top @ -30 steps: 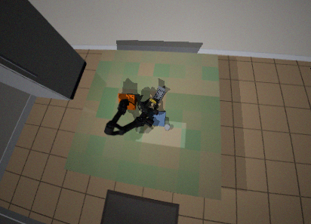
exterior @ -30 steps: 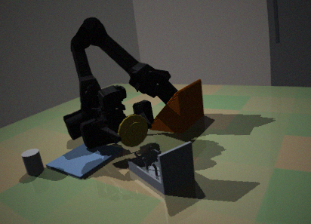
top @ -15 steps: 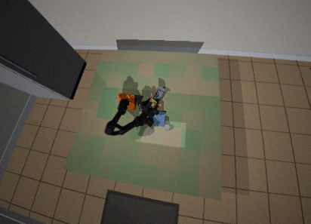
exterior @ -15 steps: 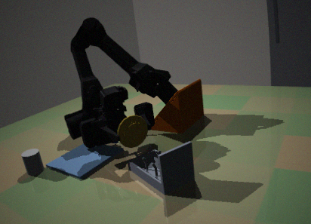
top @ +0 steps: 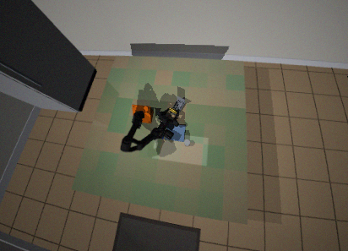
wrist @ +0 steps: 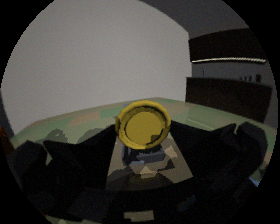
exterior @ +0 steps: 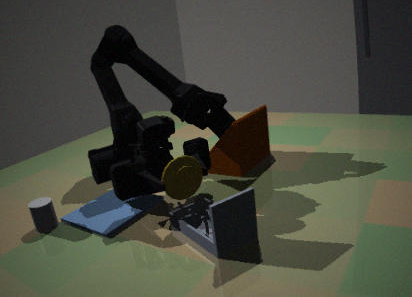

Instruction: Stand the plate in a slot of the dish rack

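A black robot arm's parallel-jaw gripper [exterior: 192,167] is clamped on the edge of a round yellow plate [exterior: 182,177], holding it upright in the air just above a small grey dish rack [exterior: 220,227] on a green-and-tan chequered mat [exterior: 310,207].

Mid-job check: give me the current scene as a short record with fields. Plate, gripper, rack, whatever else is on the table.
plate: yellow plate, on edge, held off the table
gripper: gripper shut on the plate's rim
plate vs rack: just above the dish rack, not yet seated between the rails
dish rack: grey, with a tall end panel, below and in front of the plate
other items: blue flat pad, grey cylinder, orange wedge block
task status: plate lifted; placing, release and retreat not yet done
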